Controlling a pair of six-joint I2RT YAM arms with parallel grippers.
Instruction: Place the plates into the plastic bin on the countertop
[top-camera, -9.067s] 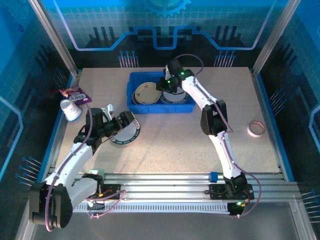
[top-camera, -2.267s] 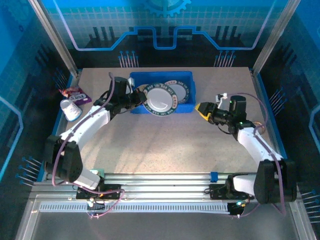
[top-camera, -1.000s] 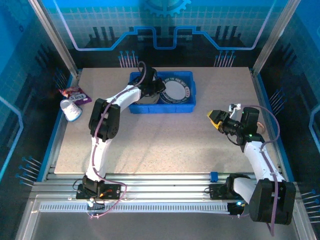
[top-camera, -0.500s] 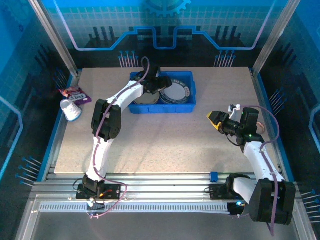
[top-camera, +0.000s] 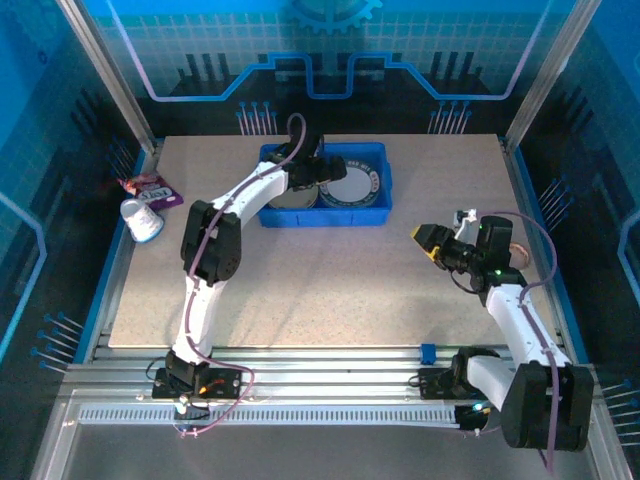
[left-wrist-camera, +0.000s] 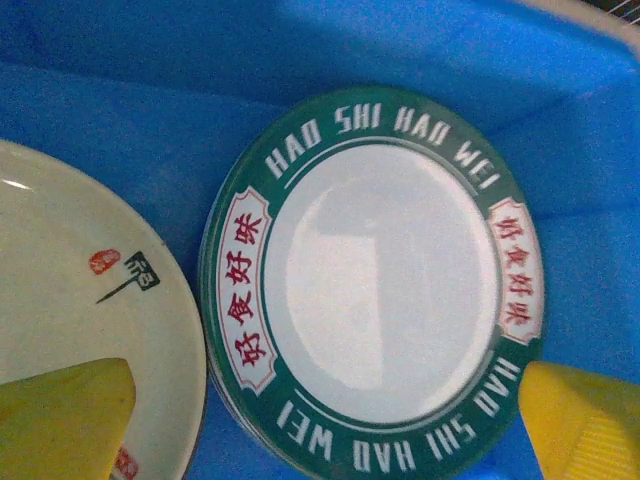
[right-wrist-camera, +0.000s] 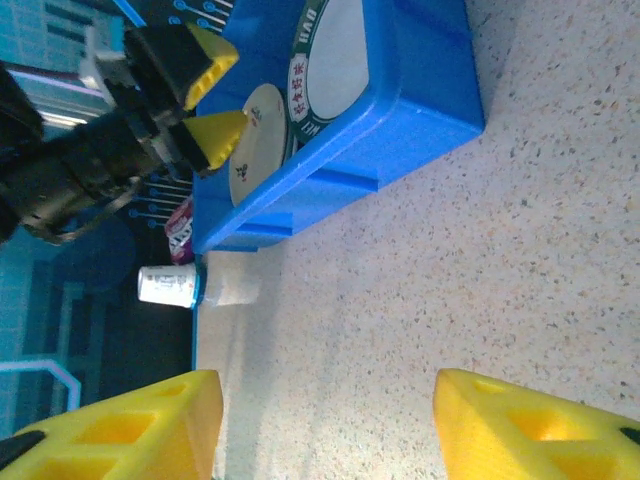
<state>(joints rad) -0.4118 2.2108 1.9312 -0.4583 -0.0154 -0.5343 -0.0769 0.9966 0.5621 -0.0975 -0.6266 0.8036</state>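
Bin: one bright blue rectangular plastic bin (top-camera: 340, 216) was seen at the far middle of the beige speckled countertop (top-camera: 330, 290).
Plates: two plate faces were counted inside the bin, side by side. One cream round plate (left-wrist-camera: 70, 320) with small red and black marks lay on the left. One white round plate with a green lettered rim (left-wrist-camera: 380, 290) lay on the right. Further rims were glimpsed under the green-rimmed one, but their number could not be told.
Left claw: the left gripper (left-wrist-camera: 320, 425) was poised over the bin with its yellow fingers spread wide. One tip was over the cream plate and the other past the green rim, with nothing pinched.
Right claw: the right gripper (right-wrist-camera: 330, 420) was found over bare countertop, well apart from the bin, with its jaws spread and nothing between them.
Other things: one white cup (top-camera: 140, 220) and one purple packet (top-camera: 150, 187) were noted close together near the left edge.
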